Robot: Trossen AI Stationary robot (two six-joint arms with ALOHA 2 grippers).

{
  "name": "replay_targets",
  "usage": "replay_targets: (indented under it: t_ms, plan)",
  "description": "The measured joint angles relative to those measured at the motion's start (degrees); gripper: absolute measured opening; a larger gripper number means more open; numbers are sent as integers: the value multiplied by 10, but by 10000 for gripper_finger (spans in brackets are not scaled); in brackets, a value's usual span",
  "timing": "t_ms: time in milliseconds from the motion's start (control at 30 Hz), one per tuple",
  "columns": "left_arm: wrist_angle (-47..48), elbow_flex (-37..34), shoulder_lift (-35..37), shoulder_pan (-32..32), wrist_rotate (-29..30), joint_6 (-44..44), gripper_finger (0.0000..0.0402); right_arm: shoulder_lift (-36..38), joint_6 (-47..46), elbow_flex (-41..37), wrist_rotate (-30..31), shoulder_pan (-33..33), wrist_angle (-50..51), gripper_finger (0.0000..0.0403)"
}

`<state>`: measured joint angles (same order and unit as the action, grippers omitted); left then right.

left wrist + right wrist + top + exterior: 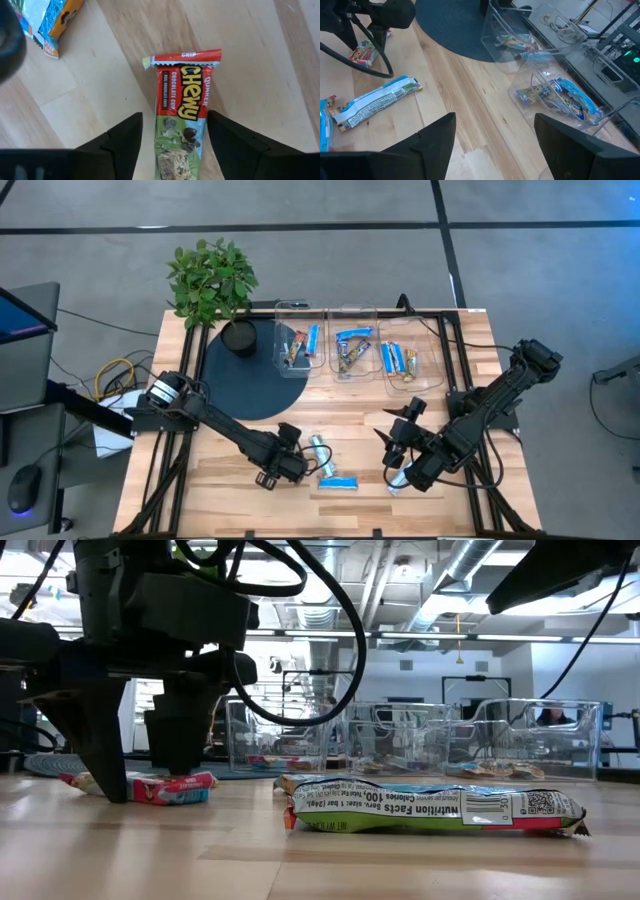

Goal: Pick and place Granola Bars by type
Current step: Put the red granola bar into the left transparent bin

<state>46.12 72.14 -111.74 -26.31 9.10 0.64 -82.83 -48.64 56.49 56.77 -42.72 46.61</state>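
Three clear tubs (pixel 349 350) stood in a row along the far edge of the bench (pixel 350 415), each already holding a few granola bars; which type sat in which tub could not be read. Sorting looked more than half done.

Still loose, all nearer the front edge than the tubs: a bar with a red end and green print (pixel 182 125) under the left pincer (pixel 292 467), a silvery bar (pixel 320 452) just beside it, a blue bar (pixel 338 482) a little closer to the front, and a small bar partly hidden under the right pincer (pixel 398 468).

Left pincer was down on the bench, fingers (pixel 125 137) standing apart on either side of the red-and-green bar, not pressing it; whether it was closing or letting go could not be told.

Right pincer hung over the bench, front of the right-hand tub, fingers (pixel 437 135) wide with nothing between them.

Judged left to do: at least four bars to carry to the tubs.

A potted plant (pixel 212 280) and a dark round mat (pixel 255 380) sat left of the tubs, untouched.
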Motion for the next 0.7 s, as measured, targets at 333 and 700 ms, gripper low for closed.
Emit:
replay_targets:
  t_ms: [333, 700]
  plan:
    - [4, 0, 0, 0, -22, 2, 176, 0, 0, 0, -3, 0, -4, 265]
    - [12, 2, -1, -1, -11, -1, 117, 0, 2, 0, -3, 0, -4, 265]
